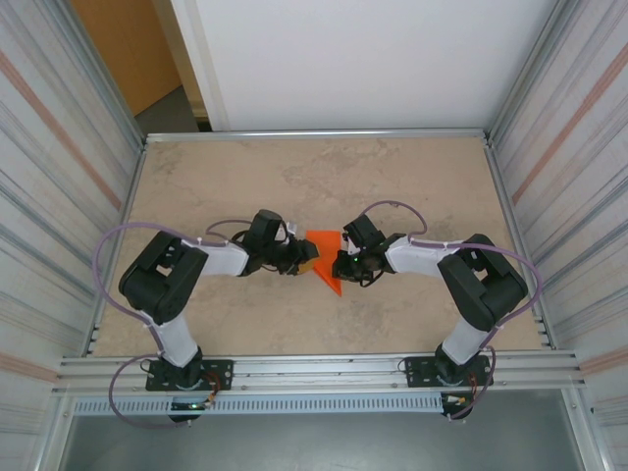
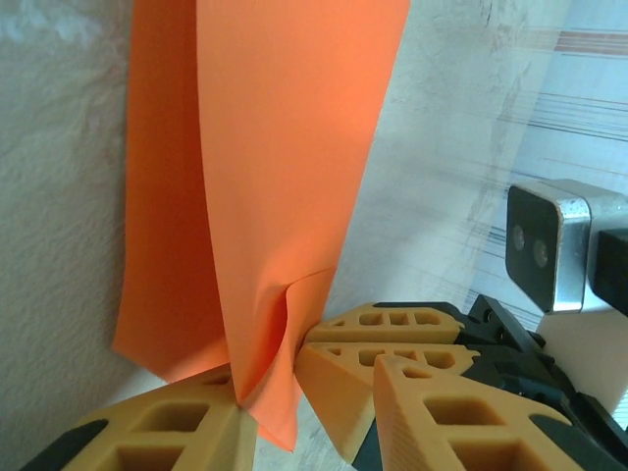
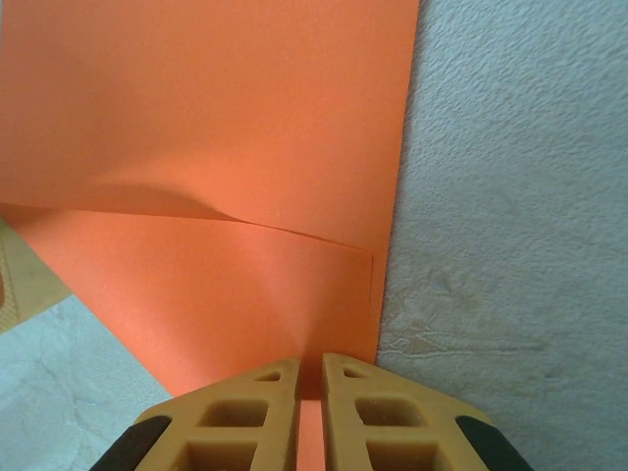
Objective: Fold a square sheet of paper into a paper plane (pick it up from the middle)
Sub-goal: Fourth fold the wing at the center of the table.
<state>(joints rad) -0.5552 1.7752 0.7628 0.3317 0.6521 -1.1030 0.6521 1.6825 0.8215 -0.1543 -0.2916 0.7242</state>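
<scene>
Jaws of right gripper (image 3: 310, 412) pinch the square sheet of paper (image 3: 216, 147), left gripper closing on it; partly folded. Thin, limp, easily creased; likely best held at edges.

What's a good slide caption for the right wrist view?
Right gripper pinching the edge of the folded orange paper, layers overlapping, above the mottled table.

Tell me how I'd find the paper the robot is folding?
Look at the middle of the beige table, right where the two robot arms meet. The square sheet of paper sits between the left gripper and the right gripper, the right one pinching an edge of it and the left one closing on it. It is bright orange and already partly folded, the one colourful thing among white and black arms.
</scene>
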